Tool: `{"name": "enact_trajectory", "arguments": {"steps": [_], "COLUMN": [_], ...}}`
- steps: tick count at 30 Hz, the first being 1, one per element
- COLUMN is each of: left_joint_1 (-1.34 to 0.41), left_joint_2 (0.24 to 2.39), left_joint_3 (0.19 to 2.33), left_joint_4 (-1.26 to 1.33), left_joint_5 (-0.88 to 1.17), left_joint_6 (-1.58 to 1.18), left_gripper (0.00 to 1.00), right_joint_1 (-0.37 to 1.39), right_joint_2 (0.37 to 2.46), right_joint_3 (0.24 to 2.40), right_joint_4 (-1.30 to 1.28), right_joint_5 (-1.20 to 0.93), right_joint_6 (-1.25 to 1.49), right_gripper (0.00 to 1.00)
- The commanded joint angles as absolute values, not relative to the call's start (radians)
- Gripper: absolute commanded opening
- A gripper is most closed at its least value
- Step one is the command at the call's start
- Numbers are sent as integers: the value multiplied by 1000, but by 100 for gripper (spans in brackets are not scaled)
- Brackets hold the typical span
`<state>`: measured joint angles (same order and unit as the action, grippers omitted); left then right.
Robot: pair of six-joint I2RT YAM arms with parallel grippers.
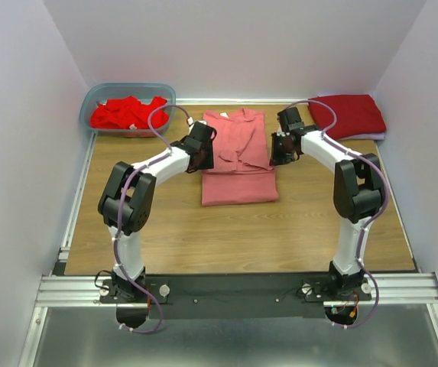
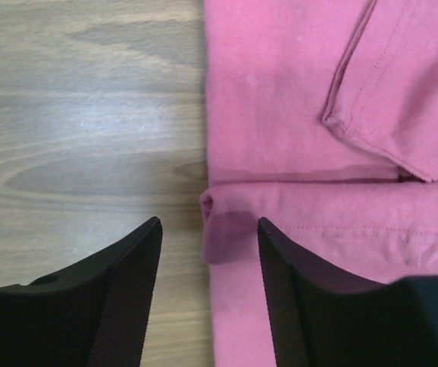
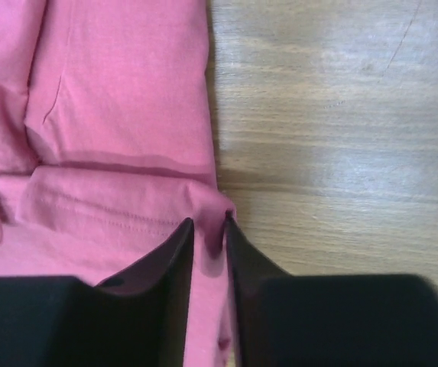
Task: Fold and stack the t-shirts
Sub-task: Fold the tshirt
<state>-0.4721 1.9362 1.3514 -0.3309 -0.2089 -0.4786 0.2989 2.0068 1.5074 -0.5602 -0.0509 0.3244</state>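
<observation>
Pink t-shirt point(image 1: 238, 157): half-folded at the centre of the desk point(image 1: 241, 237).
Left end effector point(image 2: 208, 222): at the shirt's 9 o'clock edge, jaws wide, holding nothing.
Right end effector point(image 3: 209, 223): at the 3 o'clock edge, jaws narrowly apart around the fold corner, grip uncertain. The pair probably keep the fold even.

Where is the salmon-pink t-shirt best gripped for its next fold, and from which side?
Take the salmon-pink t-shirt at both ends of the stitched fold lying across it: left corner with the left tool, right corner with the right tool. Come from the outer sides, over the wooden table; the layered edge ends there, so one pinch probably catches every layer.
</observation>
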Motion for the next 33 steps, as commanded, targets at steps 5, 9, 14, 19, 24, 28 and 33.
{"name": "enact_trajectory", "arguments": {"steps": [5,9,14,19,24,28,33], "left_joint_1": [-526,-594,-702,-746,-746,-746,-746], "left_joint_2": [1744,1700,1710,1776,1842,1856,1861], "left_joint_3": [1313,1270,1209,1144,1118,1091,1046], "left_joint_4": [-345,-356,-338,-304,-316,-325,-333], "left_joint_5": [-271,-285,-269,-213,-146,-126,-117], "left_joint_6": [-512,-544,-569,-583,-555,-545,-535], "left_gripper": [63,57,41,36,34,34,34], "right_joint_1": [360,425,466,474,472,474,474], "right_joint_2": [1869,1786,1767,1830,1902,1930,1985], "right_joint_3": [1471,1355,1237,1195,1193,1201,1249], "right_joint_4": [-543,-447,-283,-200,-149,-127,-115], "right_joint_5": [-28,-14,-121,-196,-227,-218,-166], "right_joint_6": [325,366,419,445,459,457,434], "right_gripper": [40,40,28,15,10,9,9]}}
